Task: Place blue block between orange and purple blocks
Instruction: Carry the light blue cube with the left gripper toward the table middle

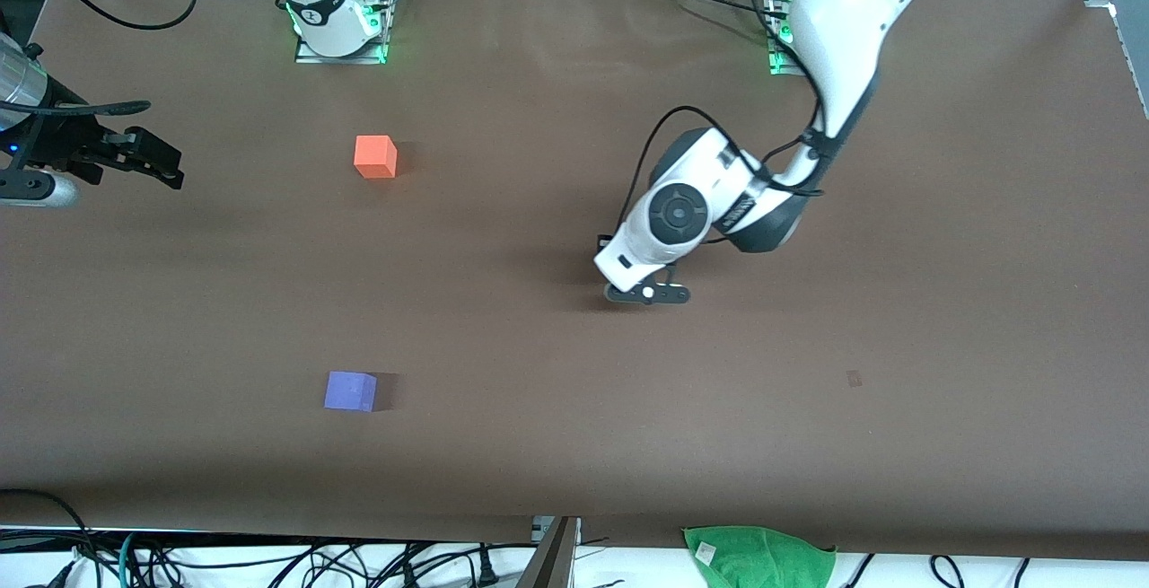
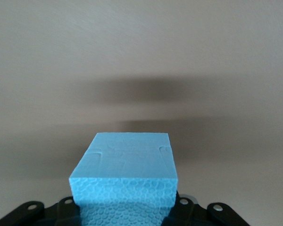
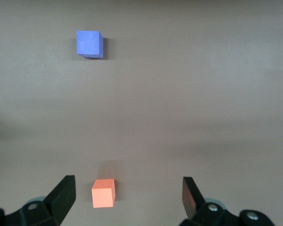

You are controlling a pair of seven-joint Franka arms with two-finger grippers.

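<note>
My left gripper (image 1: 648, 294) seemingly clamps the blue block (image 2: 125, 181) over mid-table; my right gripper (image 3: 127, 197) waits, fingers apart.

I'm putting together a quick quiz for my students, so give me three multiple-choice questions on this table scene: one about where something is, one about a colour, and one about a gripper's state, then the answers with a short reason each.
1. Where is the purple block compared with the orange block?
A. Nearer the front camera
B. Stacked on it
C. Touching its side

2. What colour is the block in the left gripper?
A. Orange
B. Light blue
C. Green

3. How does the right gripper stand?
A. Shut on the orange block
B. Shut on the purple block
C. Open and empty

Answers:
1. A: the purple block lies lower in the front view than the orange block, with bare table between them.
2. B: the left wrist view shows the blue block held in the left gripper.
3. C: the right gripper has its fingers spread with nothing between them, up over the orange block.
</note>
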